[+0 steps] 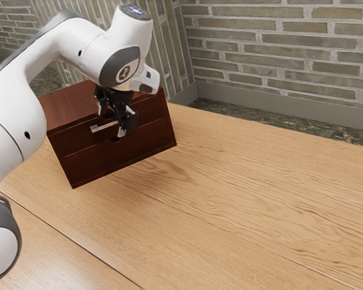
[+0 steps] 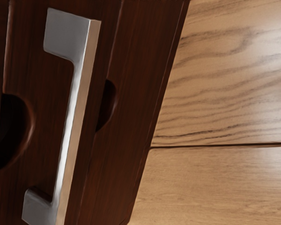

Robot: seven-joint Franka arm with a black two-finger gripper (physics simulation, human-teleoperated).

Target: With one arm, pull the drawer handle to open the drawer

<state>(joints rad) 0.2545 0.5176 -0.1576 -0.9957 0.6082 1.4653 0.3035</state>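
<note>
The bare wooden table (image 1: 242, 199) spreads across the near and right side. On its far left part sits a dark wooden box (image 1: 121, 160), turned at an angle, with the drawer (image 1: 148, 112) in the upper half of its front. A silver handle (image 1: 103, 127) lies across that front. The black tool (image 1: 122, 128) hangs at the handle's right end, right against the front; whether it is spread or pinching the handle cannot be told. Up close, the handle (image 2: 75, 126) stands off the drawer front (image 2: 37, 93). The white arm (image 1: 78, 48) reaches in from the left. A brick wall (image 1: 278, 42) stands behind.
</note>
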